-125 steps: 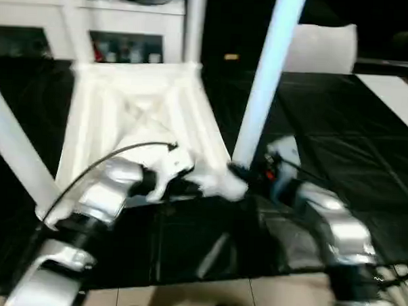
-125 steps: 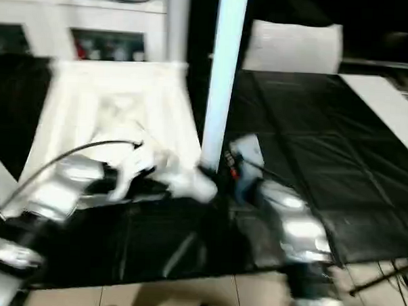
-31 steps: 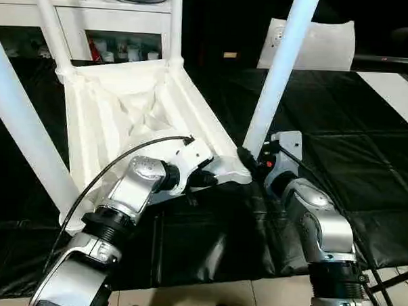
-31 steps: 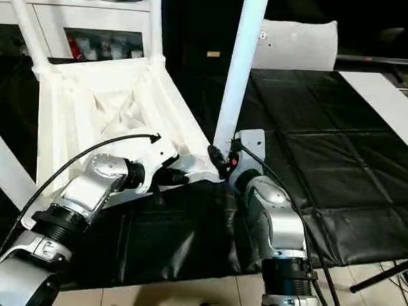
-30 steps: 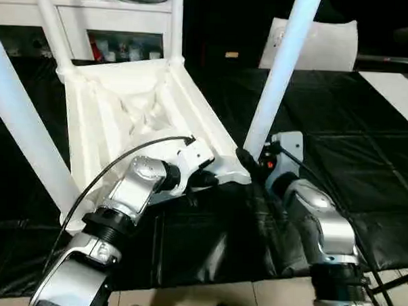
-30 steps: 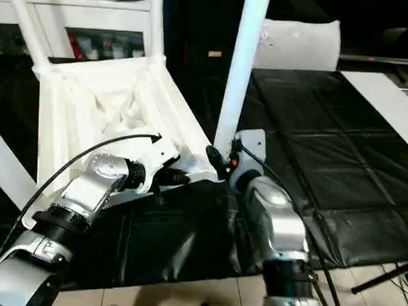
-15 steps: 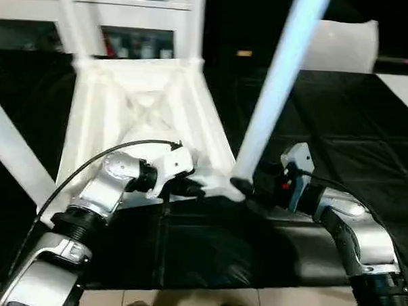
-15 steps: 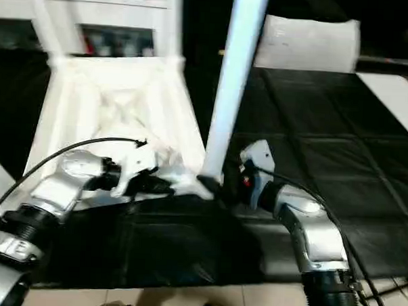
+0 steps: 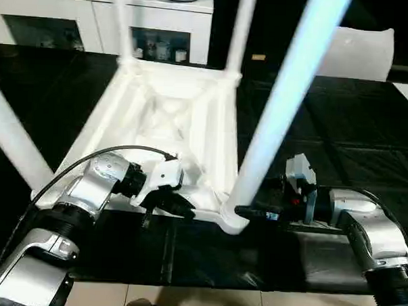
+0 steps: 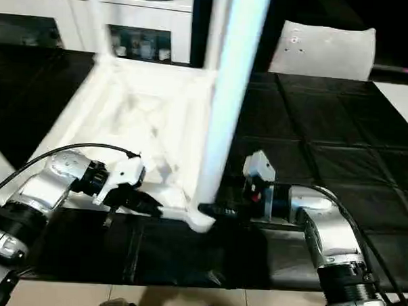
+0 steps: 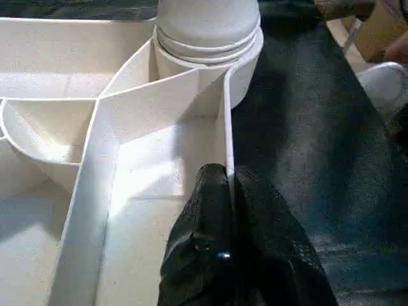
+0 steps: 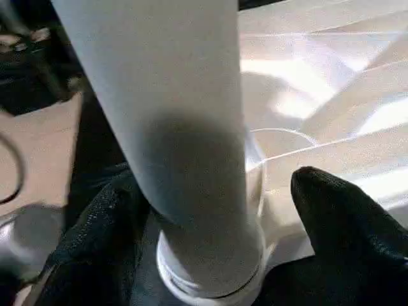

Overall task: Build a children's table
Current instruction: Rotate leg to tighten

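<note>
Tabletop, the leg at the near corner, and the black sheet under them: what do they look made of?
Tabletop: looks like moulded white plastic, matte; thin ribs and a thin rim show in the left wrist view. Leg: smooth white tube, probably plastic, slight sheen, ringed where it enters the socket. Black sheet: glossy and creased with fold lines, likely plastic film or coated fabric; cannot tell which.
</note>
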Robot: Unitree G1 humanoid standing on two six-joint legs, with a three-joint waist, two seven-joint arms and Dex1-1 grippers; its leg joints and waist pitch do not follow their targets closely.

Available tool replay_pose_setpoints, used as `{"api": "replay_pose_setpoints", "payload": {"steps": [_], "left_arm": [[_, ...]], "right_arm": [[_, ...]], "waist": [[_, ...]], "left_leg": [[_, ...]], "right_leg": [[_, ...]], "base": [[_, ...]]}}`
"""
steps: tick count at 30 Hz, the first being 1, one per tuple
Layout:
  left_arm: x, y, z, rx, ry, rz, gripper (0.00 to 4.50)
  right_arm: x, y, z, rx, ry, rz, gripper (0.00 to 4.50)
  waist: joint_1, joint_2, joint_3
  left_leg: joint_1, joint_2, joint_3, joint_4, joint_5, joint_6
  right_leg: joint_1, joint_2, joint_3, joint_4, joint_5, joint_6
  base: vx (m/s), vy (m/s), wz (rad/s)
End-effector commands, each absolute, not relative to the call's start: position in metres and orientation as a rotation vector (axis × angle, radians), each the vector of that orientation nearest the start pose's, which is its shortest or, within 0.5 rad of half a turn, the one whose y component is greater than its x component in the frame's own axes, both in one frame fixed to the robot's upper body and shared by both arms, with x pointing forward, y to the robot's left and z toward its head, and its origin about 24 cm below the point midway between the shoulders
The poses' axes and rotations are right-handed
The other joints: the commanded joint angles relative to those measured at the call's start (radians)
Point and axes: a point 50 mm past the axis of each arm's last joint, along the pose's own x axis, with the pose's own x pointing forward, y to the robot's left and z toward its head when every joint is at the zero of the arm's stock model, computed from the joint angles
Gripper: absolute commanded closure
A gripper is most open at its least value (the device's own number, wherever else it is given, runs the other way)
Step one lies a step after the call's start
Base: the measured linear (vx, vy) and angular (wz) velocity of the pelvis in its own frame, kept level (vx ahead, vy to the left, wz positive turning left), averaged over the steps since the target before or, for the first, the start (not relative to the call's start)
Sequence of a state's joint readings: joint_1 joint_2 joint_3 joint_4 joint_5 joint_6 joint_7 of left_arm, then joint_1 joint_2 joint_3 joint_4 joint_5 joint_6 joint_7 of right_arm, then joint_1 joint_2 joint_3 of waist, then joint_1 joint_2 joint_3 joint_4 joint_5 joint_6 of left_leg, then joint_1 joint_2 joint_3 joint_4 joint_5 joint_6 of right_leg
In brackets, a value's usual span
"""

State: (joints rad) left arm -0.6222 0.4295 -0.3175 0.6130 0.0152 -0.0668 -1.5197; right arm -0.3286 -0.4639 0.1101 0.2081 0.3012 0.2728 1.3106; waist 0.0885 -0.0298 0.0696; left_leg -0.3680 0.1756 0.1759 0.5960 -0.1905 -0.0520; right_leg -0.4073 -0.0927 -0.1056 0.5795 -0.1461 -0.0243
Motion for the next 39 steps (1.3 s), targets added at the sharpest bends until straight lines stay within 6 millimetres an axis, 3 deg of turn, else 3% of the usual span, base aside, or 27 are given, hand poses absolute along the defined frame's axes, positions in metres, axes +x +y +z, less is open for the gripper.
{"api": "replay_pose_setpoints", "payload": {"steps": [1, 14, 19, 20, 25, 26, 27, 28, 29, 30, 32, 33, 34, 35, 36, 37, 38, 39], "left_arm": [[0.307, 0.13, 0.077, 0.55, 0.37, -1.77, 4.5], [0.306, 0.128, 0.076, 0.58, 0.373, -1.819, 4.5], [0.306, 0.128, 0.076, 0.562, 0.369, -1.818, 4.5], [0.306, 0.127, 0.076, 0.532, 0.363, -1.813, 4.5], [0.308, 0.118, 0.078, 0.461, 0.329, -1.744, 4.5], [0.31, 0.111, 0.076, 0.45, 0.312, -1.68, 4.5], [0.311, 0.103, 0.074, 0.415, 0.295, -1.63, 4.5], [0.314, 0.089, 0.071, 0.358, 0.266, -1.54, 4.5], [0.314, 0.089, 0.071, 0.358, 0.266, -1.54, 4.5], [0.317, 0.077, 0.069, 0.317, 0.251, -1.454, 4.5], [0.32, 0.07, 0.068, 0.297, 0.247, -1.393, 4.5], [0.323, 0.059, 0.067, 0.271, 0.251, -1.301, 4.5], [0.326, 0.054, 0.067, 0.266, 0.254, -1.252, 4.5], [0.327, 0.051, 0.068, 0.263, 0.257, -1.22, 4.5], [0.33, 0.046, 0.07, 0.246, 0.256, -1.181, 4.5], [0.331, 0.042, 0.072, 0.227, 0.255, -1.143, 4.5], [0.331, 0.042, 0.072, 0.227, 0.255, -1.143, 4.5], [0.333, 0.038, 0.075, 0.219, 0.252, -1.106, 4.5]], "right_arm": [[0.276, -0.167, 0.077, -0.06, 0.273, 1.401, 1.1], [0.276, -0.164, 0.076, -0.054, 0.315, 1.523, 2.33], [0.276, -0.161, 0.076, -0.022, 0.317, 1.529, 2.51], [0.276, -0.16, 0.075, 0.004, 0.32, 1.517, 2.52], [0.278, -0.15, 0.072, 0.055, 0.319, 1.411, 2.53], [0.28, -0.144, 0.07, 0.058, 0.311, 1.344, 2.53], [0.281, -0.138, 0.065, 0.038, 0.323, 1.274, 2.53], [0.283, -0.13, 0.058, 0.022, 0.343, 1.172, 2.53], [0.283, -0.13, 0.058, 0.022, 0.343, 1.172, 2.53], [0.286, -0.122, 0.054, 0.043, 0.351, 1.077, 2.54], [0.289, -0.116, 0.053, 0.059, 0.353, 1.016, 2.55], [0.293, -0.105, 0.051, 0.083, 0.355, 0.917, 2.56], [0.295, -0.099, 0.051, 0.092, 0.357, 0.876, 2.56], [0.297, -0.096, 0.051, 0.098, 0.359, 0.85, 2.57], [0.299, -0.089, 0.052, 0.107, 0.359, 0.813, 2.57], [0.302, -0.081, 0.053, 0.116, 0.361, 0.775, 2.57], [0.302, -0.081, 0.053, 0.116, 0.361, 0.775, 2.57], [0.303, -0.071, 0.055, 0.139, 0.346, 0.761, 2.57]], "waist": [[-0.004, -0.006, -0.076], [0.001, -0.014, -0.079], [0.001, -0.015, -0.079], [0.002, -0.008, -0.079], [-0.003, -0.012, -0.077], [-0.007, -0.014, -0.073], [-0.007, -0.014, -0.073], [-0.014, -0.012, -0.069], [-0.02, -0.014, -0.067], [-0.033, -0.016, -0.066], [-0.052, -0.018, -0.061], [-0.061, -0.014, -0.062], [-0.07, -0.017, -0.059], [-0.072, -0.017, -0.059], [-0.077, -0.01, -0.061], [-0.088, -0.006, -0.061], [-0.088, -0.006, -0.061], [-0.097, -0.002, -0.063]], "left_leg": [[0.016, 0.066, -0.01, -0.07, -0.16, 0.068], [0.013, 0.065, -0.01, -0.068, -0.146, 0.064], [0.014, 0.066, -0.01, -0.068, -0.149, 0.06], [0.014, 0.066, -0.011, -0.068, -0.149, 0.059], [0.016, 0.064, -0.012, -0.069, -0.176, 0.037], [0.015, 0.062, -0.015, -0.07, -0.198, 0.024], [0.015, 0.062, -0.015, -0.07, -0.198, 0.024], [0.014, 0.063, -0.017, -0.073, -0.213, 0.009], [0.018, 0.057, -0.019, -0.073, -0.239, -0.006], [0.014, 0.052, -0.022, -0.072, -0.253, -0.01], [0.022, 0.047, -0.024, -0.067, -0.297, -0.011], [0.027, 0.042, -0.024, -0.062, -0.306, -0.003], [0.025, 0.038, -0.025, -0.06, -0.305, 0.003], [0.025, 0.035, -0.026, -0.059, -0.311, 0.003], [0.028, 0.032, -0.027, -0.055, -0.321, 0.005], [0.032, 0.035, -0.029, -0.056, -0.338, 0.006], [0.032, 0.035, -0.029, -0.056, -0.338, 0.006], [0.027, 0.04, -0.035, -0.061, -0.358, 0.011]], "right_leg": [[0.055, -0.073, 0.06, -0.058, -0.301, -0.202], [0.056, -0.074, 0.058, -0.054, -0.31, -0.2], [0.056, -0.073, 0.058, -0.054, -0.307, -0.197], [0.057, -0.073, 0.058, -0.054, -0.305, -0.199], [0.055, -0.073, 0.058, -0.059, -0.352, -0.187], [0.053, -0.075, 0.058, -0.066, -0.409, -0.164], [0.053, -0.075, 0.058, -0.066, -0.409, -0.164], [0.05, -0.074, 0.059, -0.069, -0.429, -0.157], [0.049, -0.073, 0.052, -0.079, -0.498, -0.132], [0.053, -0.074, 0.048, -0.086, -0.558, -0.104], [0.044, -0.073, 0.038, -0.105, -0.648, -0.07], [0.042, -0.074, 0.035, -0.114, -0.677, -0.054], [0.041, -0.071, 0.028, -0.122, -0.704, -0.038], [0.04, -0.071, 0.024, -0.127, -0.723, -0.027], [0.04, -0.07, 0.017, -0.134, -0.742, -0.01], [0.036, -0.069, 0.013, -0.138, -0.735, -0.011], [0.036, -0.069, 0.013, -0.138, -0.735, -0.011], [0.047, -0.071, 0.005, -0.138, -0.707, -0.008]], "base": [[0.0, 0.0, 0.0], [0.0, 0.0, 0.0], [0.0, 0.0, 0.0], [0.0, 0.0, 0.0], [0.0, 0.0, 0.0], [0.0, 0.0, 0.0], [0.0, 0.0, 0.0], [0.0, 0.0, 0.0], [0.0, 0.0, 0.0], [0.0, 0.0, 0.0], [0.0, 0.0, 0.0], [0.0, 0.0, 0.0], [0.0, 0.0, 0.0], [0.0, 0.0, 0.0], [0.0, 0.0, 0.0], [0.0, 0.0, 0.0], [0.0, 0.0, 0.0], [0.0, 0.0, 0.0]]}}
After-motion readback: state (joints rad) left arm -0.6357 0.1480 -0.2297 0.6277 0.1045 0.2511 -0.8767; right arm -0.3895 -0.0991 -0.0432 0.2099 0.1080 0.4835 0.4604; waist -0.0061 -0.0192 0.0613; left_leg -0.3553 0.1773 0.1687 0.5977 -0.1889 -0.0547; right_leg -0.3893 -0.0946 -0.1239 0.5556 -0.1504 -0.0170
